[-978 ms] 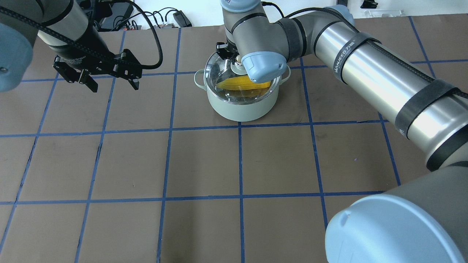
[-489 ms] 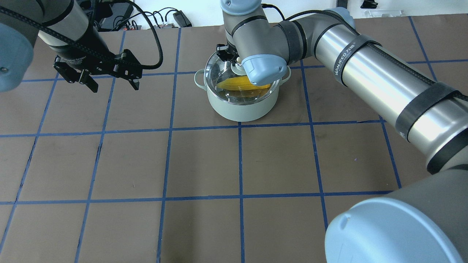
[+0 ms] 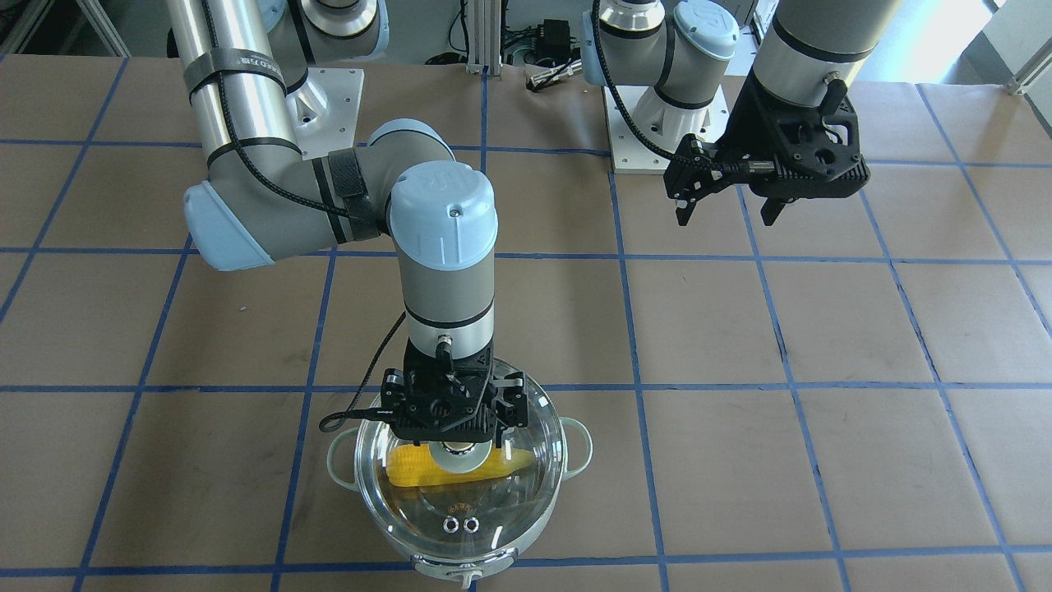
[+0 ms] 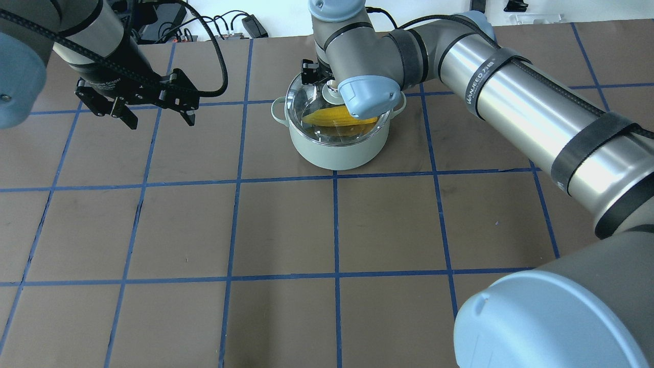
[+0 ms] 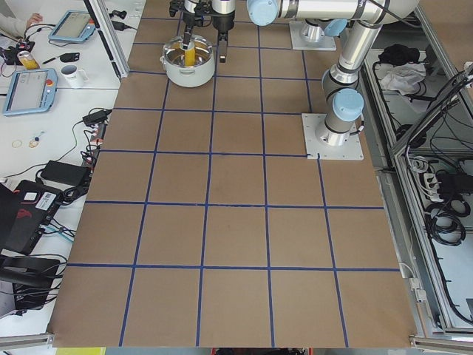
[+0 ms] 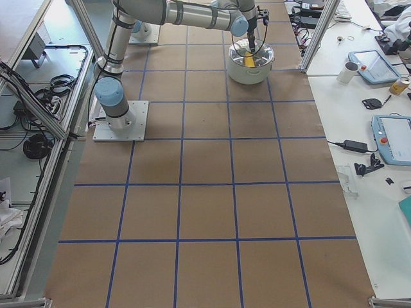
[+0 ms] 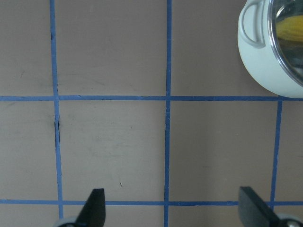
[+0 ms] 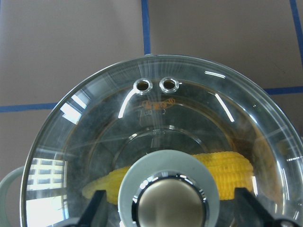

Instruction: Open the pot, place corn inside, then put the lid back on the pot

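Note:
The mint-green pot stands at the table's far middle. The clear glass lid lies on it, and the yellow corn lies inside under the glass. My right gripper is straight above the lid; its fingers stand wide open on either side of the beige-gold knob without touching it. The front view shows the same: the right gripper, the lid and the corn. My left gripper is open and empty above the table, left of the pot.
The brown table carries a grid of blue tape lines. Cables and a power adapter lie past the far edge. My right arm's wrist hangs over the pot's right half.
My right gripper has shifted very slightly over the lid knob. The lid, pot and corn have stayed in place. The left arm has not moved.

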Motion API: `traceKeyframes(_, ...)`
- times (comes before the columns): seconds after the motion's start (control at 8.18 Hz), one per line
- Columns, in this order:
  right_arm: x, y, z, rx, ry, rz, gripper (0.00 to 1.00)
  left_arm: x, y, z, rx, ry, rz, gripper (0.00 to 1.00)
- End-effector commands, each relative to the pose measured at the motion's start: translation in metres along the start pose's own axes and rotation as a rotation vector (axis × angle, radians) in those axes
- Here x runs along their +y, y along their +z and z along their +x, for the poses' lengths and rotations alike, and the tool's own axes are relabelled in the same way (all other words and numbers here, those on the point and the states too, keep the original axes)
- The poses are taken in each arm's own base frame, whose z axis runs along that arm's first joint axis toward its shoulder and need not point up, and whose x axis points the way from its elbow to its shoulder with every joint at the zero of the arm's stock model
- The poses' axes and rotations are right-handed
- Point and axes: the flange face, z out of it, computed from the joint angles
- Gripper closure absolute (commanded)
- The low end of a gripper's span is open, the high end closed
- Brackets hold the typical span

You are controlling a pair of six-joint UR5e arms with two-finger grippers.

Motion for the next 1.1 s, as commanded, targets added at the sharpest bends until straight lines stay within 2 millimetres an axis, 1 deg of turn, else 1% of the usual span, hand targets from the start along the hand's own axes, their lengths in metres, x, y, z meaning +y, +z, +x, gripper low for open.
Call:
traceKeyframes(0.0,-0.002,-0.009,0.002,-0.012,0.005,0.007,0.0,0.0,0.0,0.001,0.005,0.005,0.0,0.0)
traceKeyframes(0.12,-0.003,-0.031,0.011,-0.011,0.005,0.023,0.0,0.0,0.0,0.0,0.005,0.005,0.0,0.0)
traceKeyframes(0.24,0.004,-0.056,0.032,0.009,0.021,-0.018,0.0,-0.001,0.0,0.001,0.003,0.002,0.0,0.0)
traceKeyframes(0.37,0.014,-0.098,0.053,0.018,0.036,-0.023,0.0,0.0,0.0,0.001,0.008,-0.002,0.0,0.0)
traceKeyframes(0.49,0.03,-0.129,0.081,0.04,0.061,-0.063,0.0,-0.001,0.001,0.0,0.008,-0.001,0.003,0.0)
traceKeyframes(0.73,0.051,-0.189,0.146,0.085,0.126,-0.134,0.0,-0.001,0.001,0.001,0.008,0.01,0.003,0.0)
traceKeyframes(0.86,0.063,-0.221,0.168,0.088,0.122,-0.141,0.0,0.001,0.0,0.001,0.008,0.01,0.002,0.0)
traceKeyframes(0.98,0.08,-0.249,0.175,0.09,0.125,-0.141,0.0,0.0,0.0,0.001,0.006,0.01,0.003,0.0)
